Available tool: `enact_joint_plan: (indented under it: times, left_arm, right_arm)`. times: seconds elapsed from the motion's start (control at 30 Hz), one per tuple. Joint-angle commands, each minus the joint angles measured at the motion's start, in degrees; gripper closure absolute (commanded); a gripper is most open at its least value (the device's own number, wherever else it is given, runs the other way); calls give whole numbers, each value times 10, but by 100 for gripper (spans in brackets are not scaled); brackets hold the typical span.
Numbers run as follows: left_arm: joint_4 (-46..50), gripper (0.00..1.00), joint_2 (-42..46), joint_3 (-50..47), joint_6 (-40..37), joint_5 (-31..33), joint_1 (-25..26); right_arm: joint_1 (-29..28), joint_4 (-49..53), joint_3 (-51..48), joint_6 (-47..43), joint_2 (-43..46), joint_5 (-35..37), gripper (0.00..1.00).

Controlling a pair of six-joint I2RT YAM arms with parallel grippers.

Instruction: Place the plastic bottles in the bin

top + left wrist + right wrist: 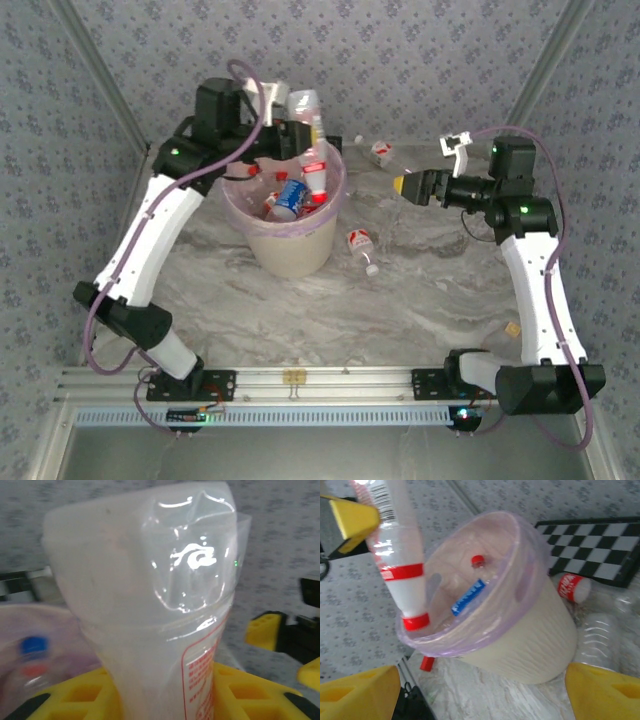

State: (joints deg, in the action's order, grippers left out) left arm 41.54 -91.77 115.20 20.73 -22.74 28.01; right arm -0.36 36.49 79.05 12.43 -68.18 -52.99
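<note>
Left gripper (160, 700) grasps red-capped bottle (400, 555) cap-down over bin (530, 645) — centre it well inside before letting go; right gripper (480, 700) spread, empty.

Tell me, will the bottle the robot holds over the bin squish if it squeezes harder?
Probably yes: the bottle looks thin and already dented in the left hand. It seems empty, so it is likely light. Its shiny, smooth skin might let it slip.

White links (160, 225), black joints (135, 320), mauve cables (90, 345), yellow end effector fingers (360, 692), green lights (177, 152)
</note>
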Motion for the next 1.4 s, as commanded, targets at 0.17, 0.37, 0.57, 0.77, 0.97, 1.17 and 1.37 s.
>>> enact_joint_plan:
  times: [0.17,0.37,0.57,0.77,0.97,1.17,1.37]
  left_arm:
    - [147,66,-9,17,-88,107,-24]
    - [150,67,-54,4,-79,56,-24]
    - [133,67,-82,-23,-68,27,-17]
    - [128,65,-108,-24,-70,14,-3]
    - [137,40,-113,-18,-85,13,0]
    - [149,26,-87,2,-105,15,-5]
    - [178,24,-95,86,-120,51,-18]
  right_arm:
    - [10,36,-10,-6,-16,88,13]
    - [12,59,-15,-16,-14,121,13]
    - [12,58,-23,-17,-13,129,13]
    - [12,46,-31,-7,-25,130,13]
    - [11,39,-35,0,-37,126,13]
    - [12,38,-33,0,-41,126,14]
    - [11,41,-28,1,-44,127,14]
